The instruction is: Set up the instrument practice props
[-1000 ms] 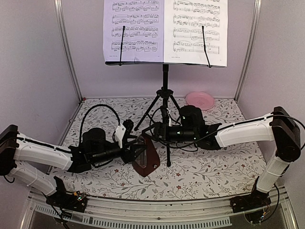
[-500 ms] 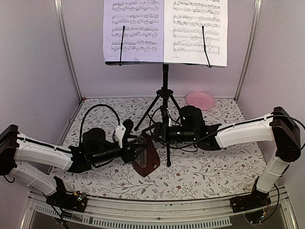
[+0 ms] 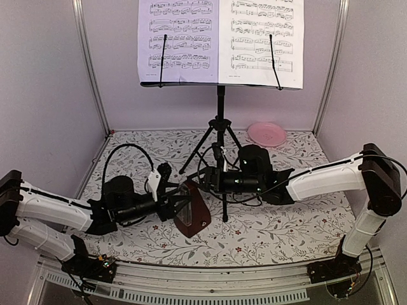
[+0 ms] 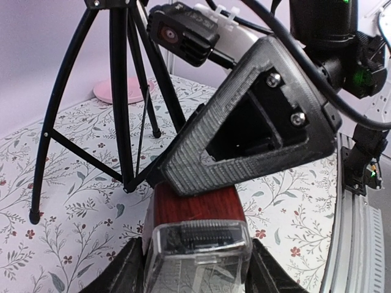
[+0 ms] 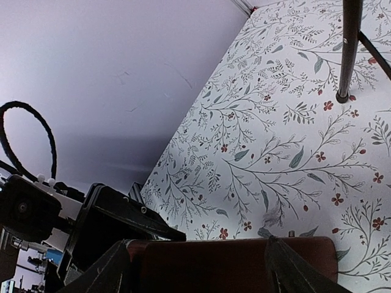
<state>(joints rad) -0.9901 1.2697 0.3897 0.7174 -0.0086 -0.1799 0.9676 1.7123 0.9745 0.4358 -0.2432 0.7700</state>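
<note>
Your left gripper (image 3: 179, 203) is clamped on the small red-brown pyramid metronome (image 3: 194, 215), which leans at the front middle of the floral-patterned table (image 3: 286, 229). Your right gripper (image 3: 197, 184) straddles the metronome's top from the other side, but you can't tell whether those jaws are pinching it. Behind, the black tripod music stand (image 3: 220, 121) is upright, with two white sheet-music pages (image 3: 181, 38) on its desk. A pink round plate (image 3: 267, 133) sits back right.
</note>
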